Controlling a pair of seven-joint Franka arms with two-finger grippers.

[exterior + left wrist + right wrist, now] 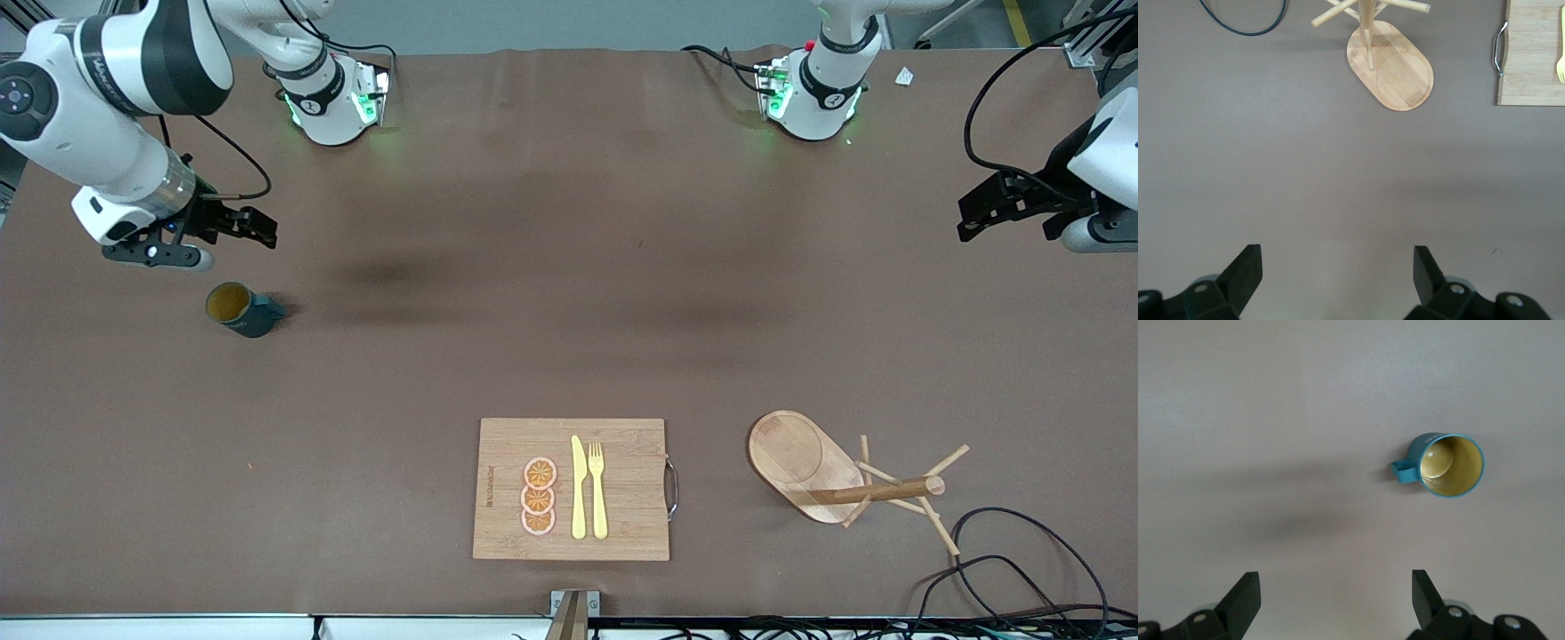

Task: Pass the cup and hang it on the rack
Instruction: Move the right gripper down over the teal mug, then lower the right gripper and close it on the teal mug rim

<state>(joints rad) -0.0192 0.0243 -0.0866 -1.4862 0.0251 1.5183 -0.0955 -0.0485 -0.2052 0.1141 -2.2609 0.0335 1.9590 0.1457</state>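
The cup (242, 308) is a dark teal mug with a tan inside. It stands upright on the brown table at the right arm's end, also visible as the cup (1450, 465) with its handle sticking out sideways. My right gripper (260, 227) hangs open over bare table beside the cup, and the right gripper (1336, 581) has nothing between its fingers. The rack (805, 462), a light wooden mug tree on an oval base, stands near the front edge toward the left arm's end. My left gripper (969, 220) waits open over bare table, with the left gripper (1338, 257) facing the rack (1395, 67).
A bamboo cutting board (622, 453) with a yellow knife, a yellow fork and three orange slices lies near the front edge, mid-table. Black cables (1022, 569) loop on the table beside the rack at the front corner.
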